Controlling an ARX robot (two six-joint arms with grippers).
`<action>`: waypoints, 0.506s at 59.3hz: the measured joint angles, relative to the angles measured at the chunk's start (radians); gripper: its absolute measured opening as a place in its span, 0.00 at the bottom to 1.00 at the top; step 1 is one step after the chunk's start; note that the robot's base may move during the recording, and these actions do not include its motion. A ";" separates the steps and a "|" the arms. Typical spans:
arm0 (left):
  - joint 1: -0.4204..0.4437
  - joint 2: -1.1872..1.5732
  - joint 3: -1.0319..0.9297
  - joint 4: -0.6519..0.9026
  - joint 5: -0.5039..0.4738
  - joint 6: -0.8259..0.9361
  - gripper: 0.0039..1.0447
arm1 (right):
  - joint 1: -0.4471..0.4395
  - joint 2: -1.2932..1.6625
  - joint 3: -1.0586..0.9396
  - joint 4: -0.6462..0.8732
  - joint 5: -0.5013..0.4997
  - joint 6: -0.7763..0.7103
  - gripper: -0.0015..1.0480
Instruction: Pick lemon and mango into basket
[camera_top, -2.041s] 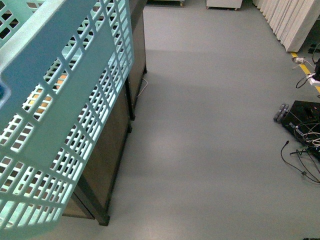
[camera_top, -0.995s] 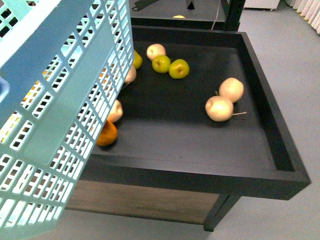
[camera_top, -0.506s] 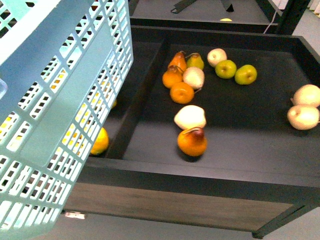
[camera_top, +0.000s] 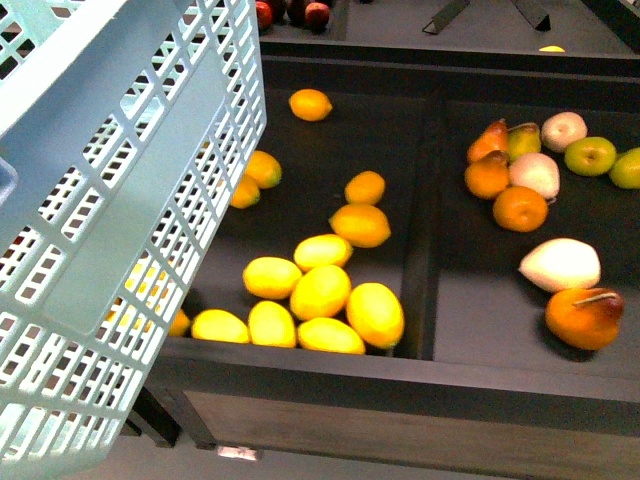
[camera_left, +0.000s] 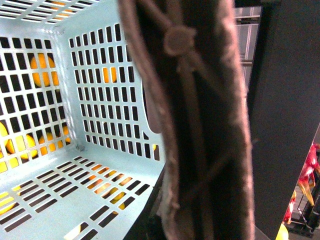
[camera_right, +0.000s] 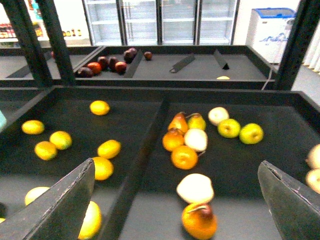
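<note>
Panned left since half a second ago, bringing the left compartment (camera_top: 310, 150) to centre and pushing the pears (camera_top: 489, 141) rightward. Finds the lemon (camera_top: 320, 291) heaped among others near the front wall, right of the tilted basket (camera_top: 120, 200). Shows right gripper (camera_right: 176, 164) spread wide, empty. Left gripper is closed on the brown handle (camera_left: 195, 125).

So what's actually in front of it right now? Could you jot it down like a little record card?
Carrier: light aqua basket, raised at the left, nothing inside
Close-up: the basket's brown handle fills the left wrist view
Target fruit: bunch of lemons in the left compartment of the black display table
Right compartment: green apples, orange fruits, pale fruits
Hands: right hand open and empty; left hand closed on the basket's handle
</note>
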 joint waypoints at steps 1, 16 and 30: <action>0.000 0.000 0.000 0.000 0.001 0.000 0.04 | 0.000 0.000 0.000 0.000 0.003 0.000 0.92; 0.000 0.000 0.000 0.000 0.000 0.000 0.04 | 0.000 0.000 0.000 0.000 0.001 0.000 0.92; 0.000 0.000 0.000 0.000 0.002 -0.001 0.04 | 0.000 0.000 0.000 0.000 0.002 0.000 0.92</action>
